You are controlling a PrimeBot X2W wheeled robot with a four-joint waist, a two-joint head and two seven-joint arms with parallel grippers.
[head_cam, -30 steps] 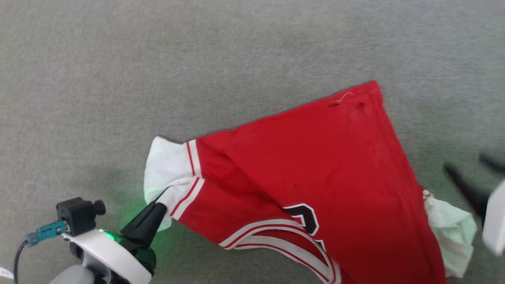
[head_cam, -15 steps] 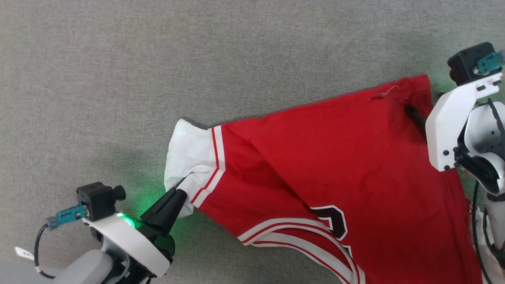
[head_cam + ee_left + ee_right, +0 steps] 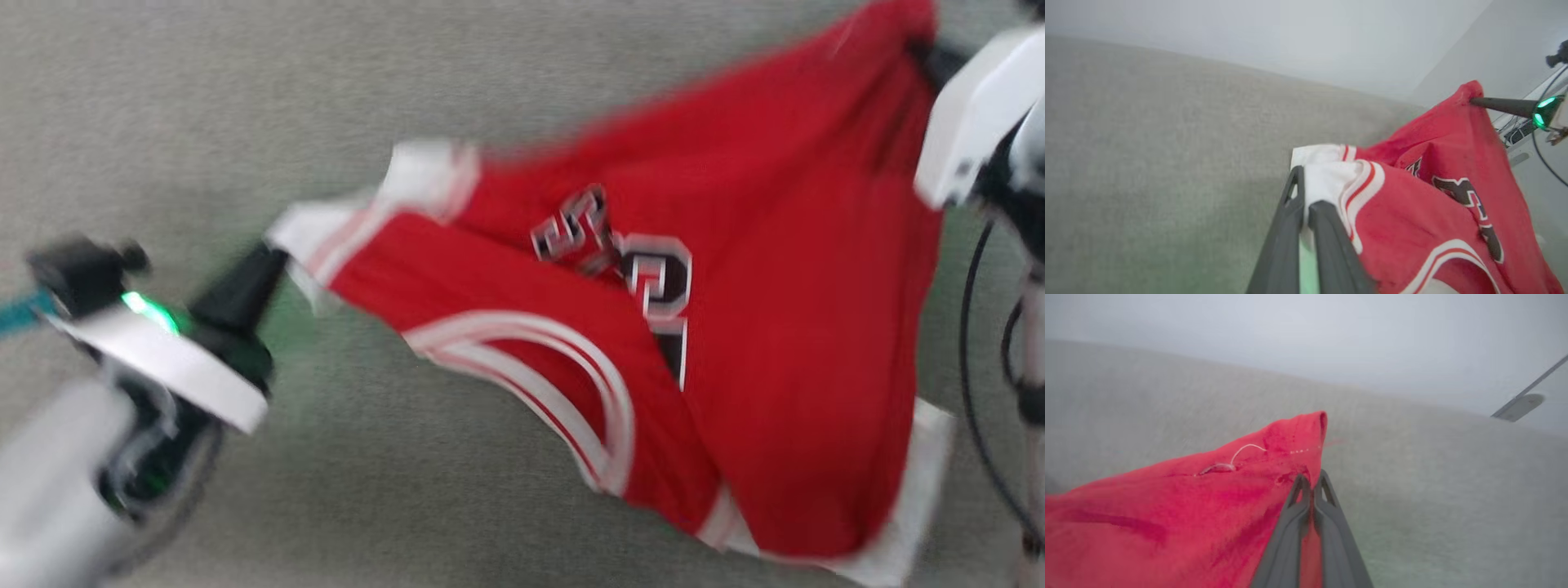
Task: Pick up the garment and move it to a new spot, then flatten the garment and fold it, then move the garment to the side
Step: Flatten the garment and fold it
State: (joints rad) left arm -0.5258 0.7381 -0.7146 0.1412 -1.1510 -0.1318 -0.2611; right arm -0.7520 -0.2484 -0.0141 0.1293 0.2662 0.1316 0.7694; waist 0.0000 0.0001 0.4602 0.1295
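Head view: nearest, the left gripper (image 3: 265,265) is seen clamped on the white sleeve (image 3: 326,237) of the garment (image 3: 784,343). Farther off, the right gripper (image 3: 922,49), wide a moment ago, has been shut on its red corner. Stretched between both, the garment is judged lifted off the carpet (image 3: 245,82), ready to be carried.

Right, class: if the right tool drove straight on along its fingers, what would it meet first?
The garment; its red corner sits pinched in the right tool and sticks out ahead. Beyond that, probably the grey surface, though depth is unclear.
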